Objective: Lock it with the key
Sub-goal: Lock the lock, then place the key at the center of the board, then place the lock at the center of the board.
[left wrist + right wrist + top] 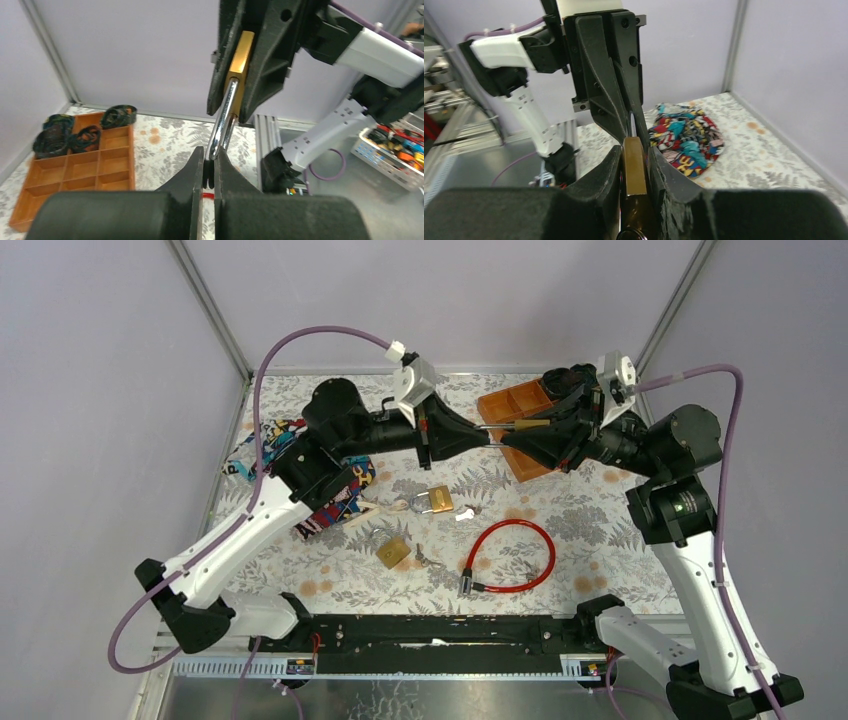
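Note:
A brass padlock (241,55) hangs in the air between my two grippers, above the back middle of the table. My right gripper (634,148) is shut on its brass body (634,167). The chrome shackle (224,117) runs down into my left gripper (210,159), which is shut on the shackle's bend. From above, the left gripper (487,438) and the right gripper (512,437) meet tip to tip. A dark ring (631,235) shows at the near end of the body. I cannot make out the key itself there.
An orange compartment tray (508,400) with dark coiled items stands at the back. A colourful pouch (335,498) lies to the left. On the cloth lie a brass padlock (433,501) with keys (465,512), a smaller padlock (393,551) and a red cable lock (512,555).

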`<state>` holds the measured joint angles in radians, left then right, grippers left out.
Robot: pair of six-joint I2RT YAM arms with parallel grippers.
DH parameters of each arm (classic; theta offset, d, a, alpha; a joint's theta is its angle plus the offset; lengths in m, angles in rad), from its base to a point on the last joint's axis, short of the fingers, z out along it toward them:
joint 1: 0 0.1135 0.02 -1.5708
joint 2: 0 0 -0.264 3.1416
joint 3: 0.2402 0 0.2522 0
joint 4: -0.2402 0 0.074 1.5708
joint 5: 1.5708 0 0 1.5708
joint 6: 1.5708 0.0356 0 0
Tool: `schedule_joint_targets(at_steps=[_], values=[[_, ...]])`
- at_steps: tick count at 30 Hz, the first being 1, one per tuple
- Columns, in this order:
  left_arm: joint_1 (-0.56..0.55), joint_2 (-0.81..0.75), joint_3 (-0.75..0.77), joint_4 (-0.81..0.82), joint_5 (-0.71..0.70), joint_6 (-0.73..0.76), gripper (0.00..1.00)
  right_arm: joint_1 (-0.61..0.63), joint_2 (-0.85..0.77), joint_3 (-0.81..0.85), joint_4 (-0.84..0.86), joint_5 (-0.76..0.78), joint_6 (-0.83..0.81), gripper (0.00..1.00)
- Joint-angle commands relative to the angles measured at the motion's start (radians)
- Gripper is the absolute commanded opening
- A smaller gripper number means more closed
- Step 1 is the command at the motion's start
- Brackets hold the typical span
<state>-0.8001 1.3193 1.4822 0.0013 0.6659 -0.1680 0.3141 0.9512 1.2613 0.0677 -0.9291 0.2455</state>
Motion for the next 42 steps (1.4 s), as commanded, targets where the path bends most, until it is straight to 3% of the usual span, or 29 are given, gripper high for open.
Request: schedule_joint_targets(at_steps=[1, 8, 10, 15, 16, 18, 19, 20, 26, 30, 32, 34, 38, 42], values=[[-0.176, 0.006, -0.065, 0.205, 0.328, -0.061, 0.0, 0.06, 0.13, -0.029, -0.009, 0.01, 0.087, 0.0], [-0.156, -0.018, -0.145, 0.388, 0.35, -0.198, 0.08, 0.059, 0.088, -0.03, 0.052, 0.041, 0.144, 0.0], [-0.146, -0.026, -0.149, 0.369, 0.338, -0.193, 0.0, 0.059, 0.085, -0.03, 0.045, 0.039, 0.142, 0.0], [-0.091, -0.059, -0.16, 0.326, 0.272, -0.174, 0.0, 0.057, 0.101, 0.024, -0.088, -0.017, 0.075, 0.03], [-0.069, -0.069, -0.154, 0.293, 0.256, -0.142, 0.0, 0.055, 0.107, 0.049, -0.153, -0.044, 0.038, 0.22], [-0.005, -0.084, -0.147, 0.228, 0.233, -0.116, 0.0, 0.054, 0.113, 0.106, -0.295, -0.079, -0.055, 0.75], [0.031, -0.092, -0.147, 0.203, 0.231, -0.111, 0.0, 0.053, 0.114, 0.137, -0.378, -0.07, -0.097, 0.96], [0.066, -0.101, -0.148, 0.176, 0.235, -0.099, 0.0, 0.052, 0.113, 0.164, -0.458, -0.061, -0.155, 0.99], [0.156, -0.18, -0.156, -0.107, 0.251, 0.187, 0.0, 0.051, 0.06, 0.285, -0.807, 0.019, -0.395, 1.0], [0.164, -0.204, -0.147, -0.273, 0.249, 0.325, 0.0, 0.051, 0.024, 0.317, -0.965, 0.176, -0.553, 0.99], [0.164, -0.207, -0.134, -0.332, 0.248, 0.374, 0.0, 0.055, 0.003, 0.266, -0.986, 0.247, -0.625, 0.93], [0.164, -0.211, -0.132, -0.366, 0.246, 0.402, 0.0, 0.056, -0.001, 0.226, -0.983, 0.217, -0.661, 0.84], [0.164, -0.209, -0.127, -0.381, 0.262, 0.412, 0.0, 0.056, 0.018, 0.215, -0.9, 0.13, -0.641, 0.87], [0.164, -0.205, -0.121, -0.379, 0.275, 0.408, 0.0, 0.059, 0.058, 0.236, -0.874, 0.118, -0.633, 0.82]])
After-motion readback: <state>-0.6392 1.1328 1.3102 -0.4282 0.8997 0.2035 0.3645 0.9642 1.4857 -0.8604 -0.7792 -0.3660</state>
